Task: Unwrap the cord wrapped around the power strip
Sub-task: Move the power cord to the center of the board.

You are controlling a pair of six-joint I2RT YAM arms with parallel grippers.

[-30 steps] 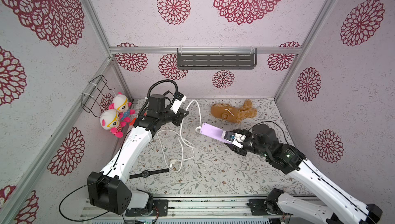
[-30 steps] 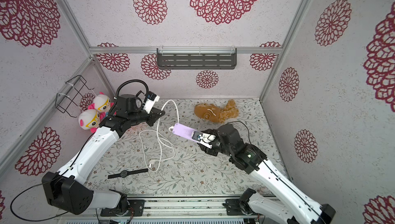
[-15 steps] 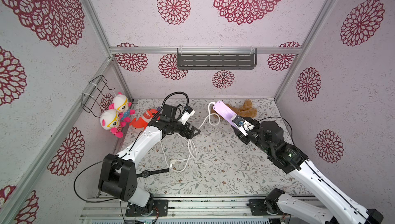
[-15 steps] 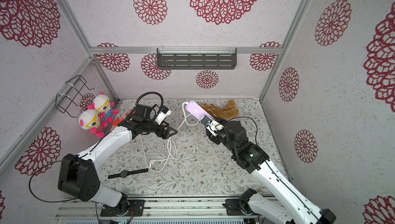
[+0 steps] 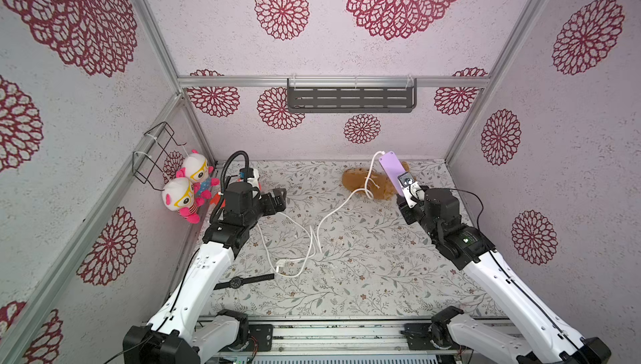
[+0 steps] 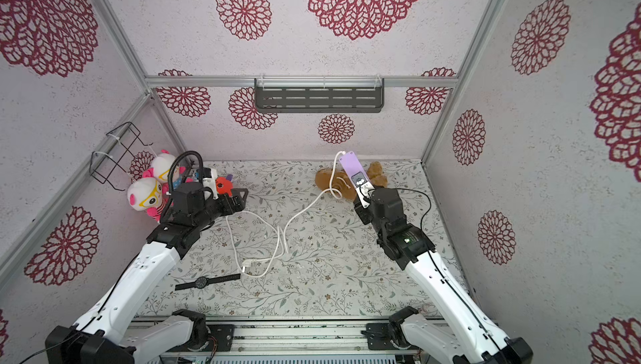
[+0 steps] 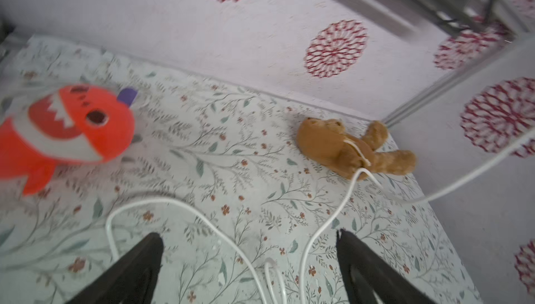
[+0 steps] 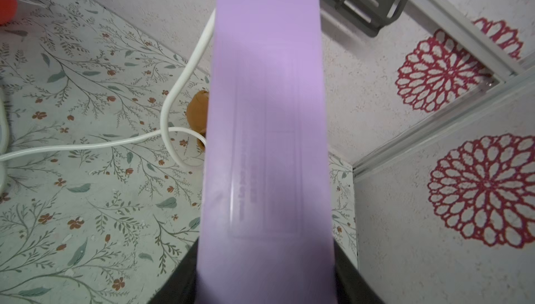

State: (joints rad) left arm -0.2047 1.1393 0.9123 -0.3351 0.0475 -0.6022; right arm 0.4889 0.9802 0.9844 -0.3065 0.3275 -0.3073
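My right gripper [image 5: 401,195] [image 8: 265,273] is shut on the near end of the lavender power strip [image 5: 389,168] [image 6: 348,165] [image 8: 269,114]. It holds the strip raised at the back right, plain back towards the wrist camera. The white cord [image 5: 333,209] [image 6: 298,214] [image 8: 176,91] leaves the strip's far end and loops once beside the teddy. From there it trails loose over the floor to its plug [image 5: 282,262]. My left gripper [image 5: 279,200] [image 7: 249,241] stands open at the back left, nothing between its fingers, cord [image 7: 185,205] lying on the floor below.
A brown teddy bear [image 5: 360,179] [image 7: 333,143] lies under the strip. An orange plush [image 6: 223,185] [image 7: 66,123] and two dolls [image 5: 187,188] sit by the left wall, under a wire basket [image 5: 156,150]. A black wristwatch [image 5: 239,280] lies front left. A grey shelf [image 5: 350,97] hangs on the back wall.
My left gripper let go of the cord, opened and drew back left. The right arm swung the strip up and to the back right; the cord now lies slack.
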